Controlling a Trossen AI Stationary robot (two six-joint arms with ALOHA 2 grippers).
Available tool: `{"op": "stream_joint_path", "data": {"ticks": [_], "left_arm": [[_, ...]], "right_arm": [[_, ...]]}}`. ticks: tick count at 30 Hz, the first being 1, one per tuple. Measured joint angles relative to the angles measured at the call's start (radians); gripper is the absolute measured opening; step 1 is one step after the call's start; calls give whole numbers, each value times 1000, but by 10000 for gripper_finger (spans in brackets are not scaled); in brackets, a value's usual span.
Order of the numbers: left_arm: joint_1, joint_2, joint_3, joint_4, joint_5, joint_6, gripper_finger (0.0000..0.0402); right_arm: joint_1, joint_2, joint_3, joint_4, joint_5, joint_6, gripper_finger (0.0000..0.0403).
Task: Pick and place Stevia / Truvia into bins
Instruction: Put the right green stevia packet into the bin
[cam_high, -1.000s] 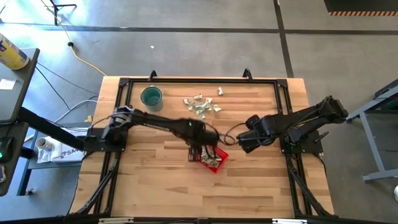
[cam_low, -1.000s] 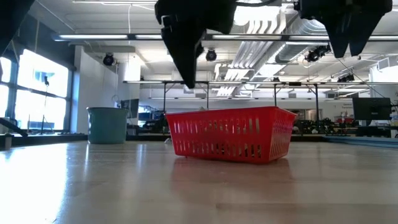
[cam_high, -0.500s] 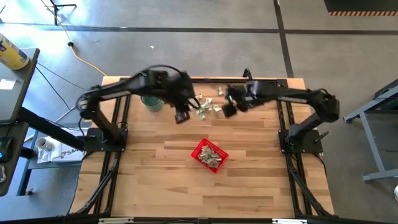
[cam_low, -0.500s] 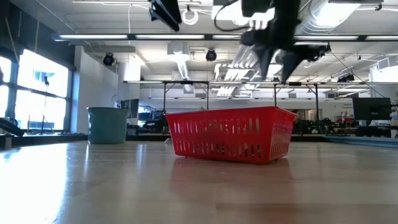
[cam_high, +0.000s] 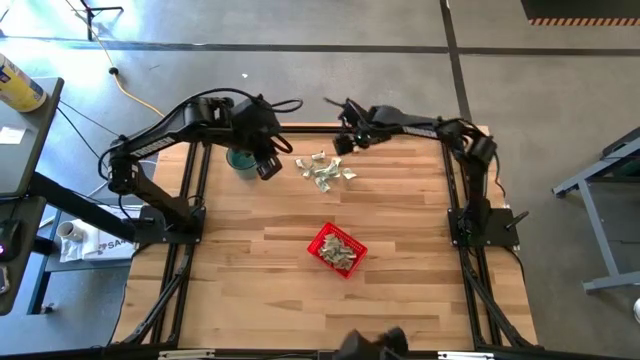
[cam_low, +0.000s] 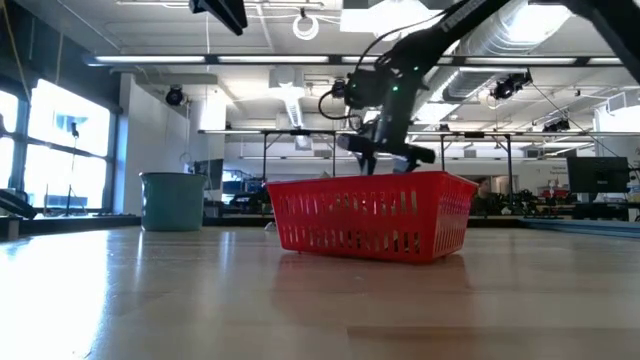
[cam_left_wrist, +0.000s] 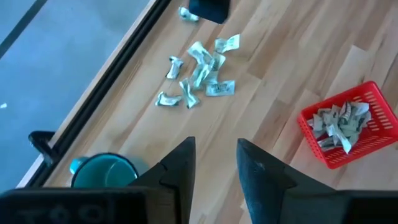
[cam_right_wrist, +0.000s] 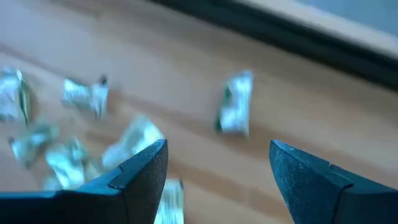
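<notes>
Stevia sachets (cam_high: 324, 171) sit in two lots: some already in the red basket (cam_high: 338, 250), the rest loose on the far part of the table (cam_high: 400, 260), between the two grippers. Near to far, then.

Basket is nearest the table's front, well apart from both grippers and behind each one's reach line; low view shows it upright, w/ nothing over it. Prob. parked mid-table so either arm can drop into it.

Farther back, left gripper (cam_high: 268, 166) hangs above the table just beside the teal cup (cam_high: 242, 157), the loose pile off to its right. Its wrist view shows the two fingers w/ a narrow gap, nothing between them, so slightly parted and empty. It looks raised and waiting, not reaching.

Farthest, right gripper (cam_high: 345, 141) is near the back rail, w/ the pile just to its near-left side. Its wrist view shows fingers spread wide, empty, and one lone sachet (cam_right_wrist: 234, 111) lying straight ahead in the gap line, apart from the main cluster. Wide spread fits straddling a flat packet; my guess is this single is the target, since it's easier to pinch cleanly than one in the heap. Not touching it yet
</notes>
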Motion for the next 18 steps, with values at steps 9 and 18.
{"op": "stream_joint_path", "data": {"ticks": [9, 18], "left_arm": [[-1, -1, 0, -40, -53, -42, 151], [-3, -12, -1, -68, -90, -80, 150]], "right_arm": [[-59, 267, 316, -261, -14, -73, 271], [-79, 382, 428, -337, -75, -100, 263]]}}
